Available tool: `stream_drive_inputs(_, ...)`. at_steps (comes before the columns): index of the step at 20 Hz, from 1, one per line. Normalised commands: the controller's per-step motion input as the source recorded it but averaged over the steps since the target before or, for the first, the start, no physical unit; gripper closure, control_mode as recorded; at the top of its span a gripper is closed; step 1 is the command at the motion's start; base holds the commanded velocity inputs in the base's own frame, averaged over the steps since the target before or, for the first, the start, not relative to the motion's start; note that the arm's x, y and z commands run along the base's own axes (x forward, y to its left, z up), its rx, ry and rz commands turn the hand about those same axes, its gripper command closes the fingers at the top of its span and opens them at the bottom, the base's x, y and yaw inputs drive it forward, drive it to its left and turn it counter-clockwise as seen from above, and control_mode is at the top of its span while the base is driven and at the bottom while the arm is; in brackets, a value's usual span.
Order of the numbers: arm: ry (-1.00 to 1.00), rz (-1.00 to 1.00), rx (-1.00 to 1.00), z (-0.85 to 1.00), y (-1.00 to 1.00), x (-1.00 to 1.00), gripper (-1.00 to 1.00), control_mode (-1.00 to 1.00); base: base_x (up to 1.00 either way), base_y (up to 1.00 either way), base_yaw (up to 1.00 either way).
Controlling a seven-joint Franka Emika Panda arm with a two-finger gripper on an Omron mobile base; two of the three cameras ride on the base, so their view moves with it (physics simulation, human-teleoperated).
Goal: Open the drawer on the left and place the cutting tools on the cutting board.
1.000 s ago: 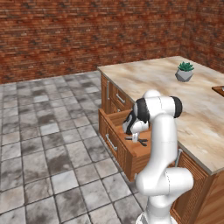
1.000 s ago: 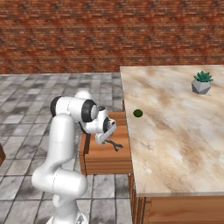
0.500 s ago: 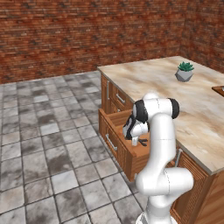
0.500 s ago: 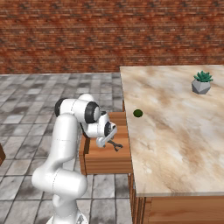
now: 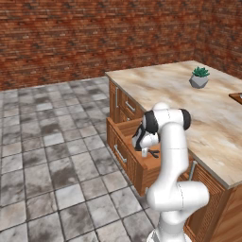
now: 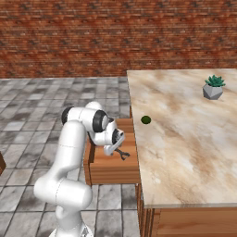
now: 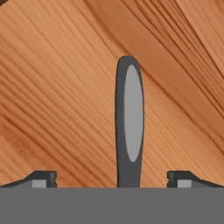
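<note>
I see a potted plant and a green fruit well apart on the tabletop.

You had even, bright rendered light, no glare. Soft shading sat inside the drawer under the arm. Base views looked coarse; hand view was sharp, wood grain crisp, no edge distortion.

end effector lower into drawer
</note>
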Motion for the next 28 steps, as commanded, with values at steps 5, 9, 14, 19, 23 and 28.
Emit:
stream_drive_inputs(5,0.0,0.0,0.0,-0.13,-0.07,0.22,-1.0,-1.0,0.0,0.0,0.0)
stream_drive_inputs(9,0.0,0.0,0.0,-0.2,-0.07,0.17,-1.0,-1.0,0.0,0.0,0.0)
stream_drive_inputs(14,0.0,0.0,0.0,-0.27,-0.05,0.08,-1.0,-1.0,0.0,0.0,0.0)
stream_drive_inputs(19,0.0,0.0,0.0,-0.31,0.0,0.0,1.0,-1.0,0.0,0.0,0.0)
stream_drive_inputs(23,0.0,0.0,0.0,-0.01,0.0,0.0,1.0,-1.0,0.0,0.0,0.0)
stream_drive_inputs(28,-0.03,0.0,0.02,0.09,0.0,-0.03,1.0,-1.0,0.0,0.0,0.0)
